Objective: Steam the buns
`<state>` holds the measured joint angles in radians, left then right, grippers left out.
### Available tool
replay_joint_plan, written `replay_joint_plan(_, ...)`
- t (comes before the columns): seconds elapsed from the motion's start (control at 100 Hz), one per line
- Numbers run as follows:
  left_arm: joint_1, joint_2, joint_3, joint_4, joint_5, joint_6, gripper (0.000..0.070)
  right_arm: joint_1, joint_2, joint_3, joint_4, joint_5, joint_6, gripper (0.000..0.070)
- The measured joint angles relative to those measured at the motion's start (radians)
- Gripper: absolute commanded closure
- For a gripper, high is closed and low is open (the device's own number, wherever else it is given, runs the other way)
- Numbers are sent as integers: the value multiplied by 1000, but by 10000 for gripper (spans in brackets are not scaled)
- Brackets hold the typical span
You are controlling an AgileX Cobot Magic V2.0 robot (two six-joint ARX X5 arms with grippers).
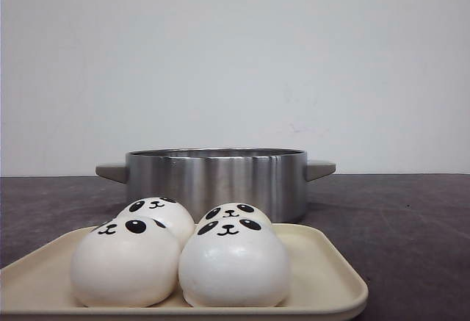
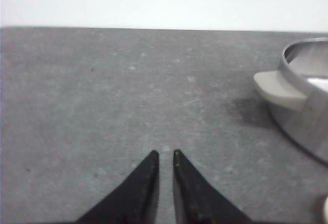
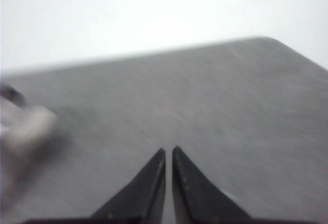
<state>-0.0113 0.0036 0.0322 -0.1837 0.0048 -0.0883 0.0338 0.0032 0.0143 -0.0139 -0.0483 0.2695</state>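
Four buns (image 1: 180, 251) sit packed together on a cream tray (image 1: 327, 277) at the near edge of my dark counter (image 1: 411, 225), with a steel pot (image 1: 217, 178) just behind the tray. My left pincer (image 2: 165, 154) is nearly closed and empty over bare counter, the pot's handle (image 2: 279, 88) off to one side. My right pincer (image 3: 169, 150) is also narrow, holding nothing; that view is blurred.

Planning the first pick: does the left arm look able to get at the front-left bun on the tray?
Probably yes. The front-left bun sits uncovered at the tray's near edge, top exposed. The left pincer is nearly shut over bare table beside the pot, so it must open first.
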Motion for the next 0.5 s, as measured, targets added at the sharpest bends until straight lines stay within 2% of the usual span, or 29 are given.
replay_joint_plan(0.11, 0, 0, 2, -1, 7, -136, 700, 0, 0, 3, 131, -63, 71, 698)
replay_joint_plan(0.21, 0, 6, 45, -32, 80, -228, 696, 0, 2, 69, 58, -65, 106, 697)
replay_joint_plan(0.32, 0, 77, 197, -45, 150, -213, 696, 0, 60, 224, -88, -65, 82, 697)
replay_joint_plan(0.5, 0, 322, 527, -169, 157, -157, 697, 0, 268, 542, -245, -101, -49, 696)
